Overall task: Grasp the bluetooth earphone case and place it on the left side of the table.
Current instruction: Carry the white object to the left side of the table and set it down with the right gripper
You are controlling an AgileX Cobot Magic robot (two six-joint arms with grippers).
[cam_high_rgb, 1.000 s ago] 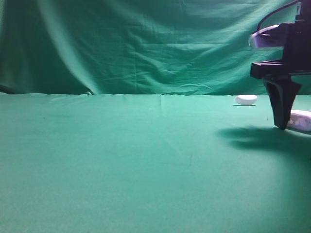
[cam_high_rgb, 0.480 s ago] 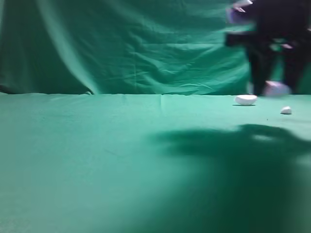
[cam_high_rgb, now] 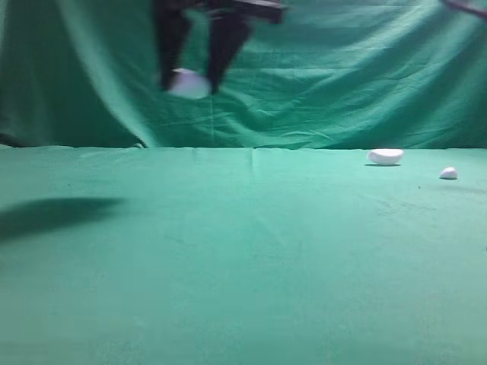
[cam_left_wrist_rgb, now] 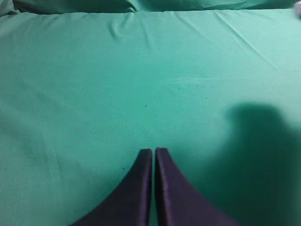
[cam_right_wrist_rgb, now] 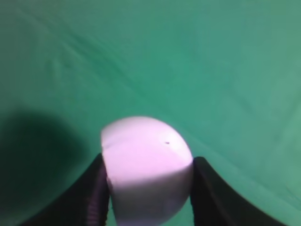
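High at upper left, the black right gripper (cam_high_rgb: 190, 82) clamps the glossy white pill-shaped bluetooth earphone case (cam_high_rgb: 188, 83) above the green cloth table (cam_high_rgb: 228, 251). Judged risk: a slick shell slipping out in fast transit. The left gripper (cam_left_wrist_rgb: 154, 153) sits closed, empty.

Your left gripper (cam_left_wrist_rgb: 154, 153) fills the bottom middle of the left wrist view, its two dark fingers (cam_left_wrist_rgb: 136, 188) pressed together with only a thin slit between them and nothing held. Under it you see the table (cam_left_wrist_rgb: 94, 84), covered in green cloth with soft creases running across it. A broad dark shadow (cam_left_wrist_rgb: 258, 160) lies on the cloth to the right of the fingers. At the top edge the cloth folds up into the green backdrop (cam_left_wrist_rgb: 70, 5).
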